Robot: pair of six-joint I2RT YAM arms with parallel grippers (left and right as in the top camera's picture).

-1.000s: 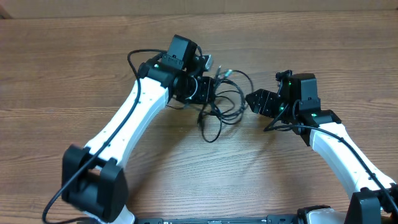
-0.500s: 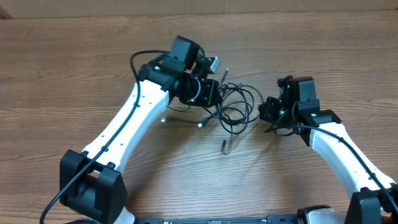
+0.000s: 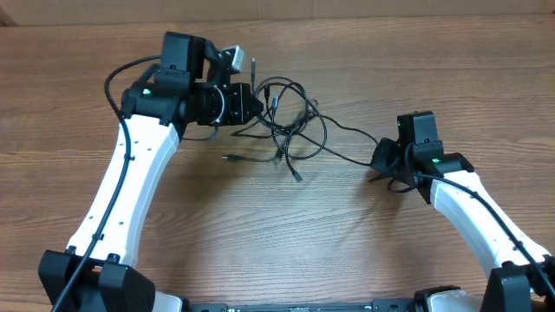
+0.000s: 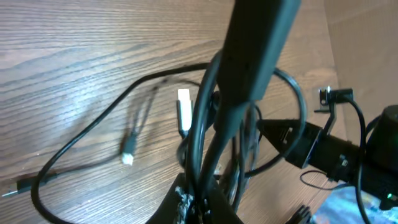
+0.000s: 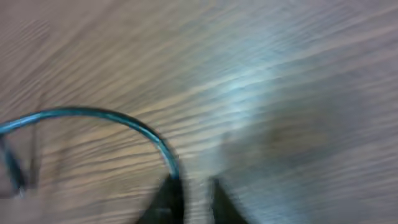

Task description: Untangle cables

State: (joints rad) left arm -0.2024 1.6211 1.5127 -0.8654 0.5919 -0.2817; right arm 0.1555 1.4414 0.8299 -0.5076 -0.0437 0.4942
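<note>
Two grippers hold one knot of cables [image 3: 293, 126], which hangs above the wooden table [image 3: 277, 251] a little toward 12 o'clock from its centre.

In the overhead view the left gripper [image 3: 251, 106] sits at 9 o'clock of the knot. Its jaws are closed down on a bunch of strands. The left wrist view shows several black cords squeezed together at the base of a dark finger [image 4: 255, 56], and loops spill out to either side of it.

From the knot two strands run off toward 4 o'clock to the right gripper [image 3: 383, 160], which is well apart from the left one. The right wrist view is blurred. It shows the fingertips [image 5: 166, 198] drawn nearly together, with one of those strands arcing down to meet them, so the jaws appear to be pinched on it.

Loose ends trail out of the knot:
- One plug [image 3: 231, 158] lies on the wood at 8 o'clock of the tangle.
- Another end [image 3: 297, 176] lies at 6 o'clock.
- A third end [image 3: 254, 63] pokes up at 11 o'clock, just beside the left wrist.

In the left wrist view, a pale connector [image 4: 184, 111] hangs beside the clamped cords, and a small plug [image 4: 129, 156] rests on the table.
</note>
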